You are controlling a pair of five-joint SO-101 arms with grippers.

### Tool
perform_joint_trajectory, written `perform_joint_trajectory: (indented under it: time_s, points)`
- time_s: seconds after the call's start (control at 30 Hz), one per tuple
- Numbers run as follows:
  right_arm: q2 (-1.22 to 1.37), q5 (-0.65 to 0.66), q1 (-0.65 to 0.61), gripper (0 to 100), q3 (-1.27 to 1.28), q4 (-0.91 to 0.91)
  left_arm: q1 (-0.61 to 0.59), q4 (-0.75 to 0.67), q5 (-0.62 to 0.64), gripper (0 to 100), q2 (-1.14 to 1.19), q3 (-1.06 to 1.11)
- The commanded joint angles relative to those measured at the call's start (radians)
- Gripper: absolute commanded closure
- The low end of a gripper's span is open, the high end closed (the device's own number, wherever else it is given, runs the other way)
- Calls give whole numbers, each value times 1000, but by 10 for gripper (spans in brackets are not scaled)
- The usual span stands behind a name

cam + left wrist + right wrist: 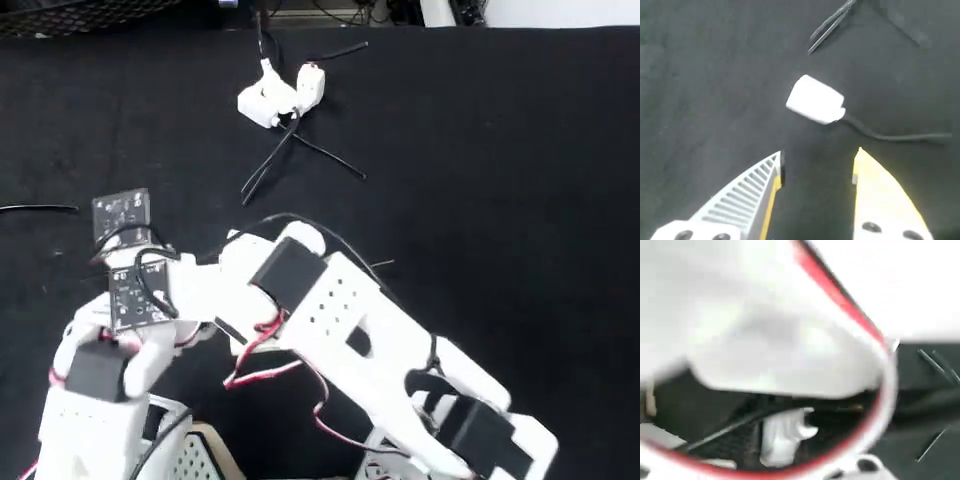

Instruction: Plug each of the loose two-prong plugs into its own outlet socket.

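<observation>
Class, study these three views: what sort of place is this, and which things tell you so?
Probably a robotics lab bench: a black-covered table, two white robot arms with exposed red wiring and a bare circuit board, and a white plug on a black cord.

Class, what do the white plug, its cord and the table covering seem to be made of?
White plug: likely moulded plastic, smooth, rounded edges. Cord: probably rubber-like black sheath, curving loosely. Table covering: seemingly matte black cloth, no glare.

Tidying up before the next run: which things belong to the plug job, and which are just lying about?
Job: corded plug; socket block; second plug beside it.
Lying about: stray black cable, left edge.
</observation>
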Motion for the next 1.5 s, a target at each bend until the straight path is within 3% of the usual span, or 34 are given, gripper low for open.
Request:
perform_joint_trajectory:
  time_s: [0.0, 0.23, 0.37, 0.6, 0.73, 1.2, 1.47]
  points:
    - [-87, 2, -6, 987, 79, -94, 33, 5, 32, 762, -143, 10]
    - [-90, 48, 68, 987, 180, -144, 50, 9, 29, 762, -331, 148]
    - [-93, 83, 153, 987, 151, -103, -21, 3, 23, 762, -391, 205]
    - [-90, 124, 265, 987, 16, 8, -203, -117, -92, 766, -405, 374]
    - [-90, 124, 275, 987, -27, 31, -259, -133, -94, 766, -405, 395]
    - [-88, 124, 272, 987, -67, 71, -260, -141, -84, 766, -411, 395]
    - [47, 121, 272, 986, 84, -103, -252, -91, -3, 766, -405, 275]
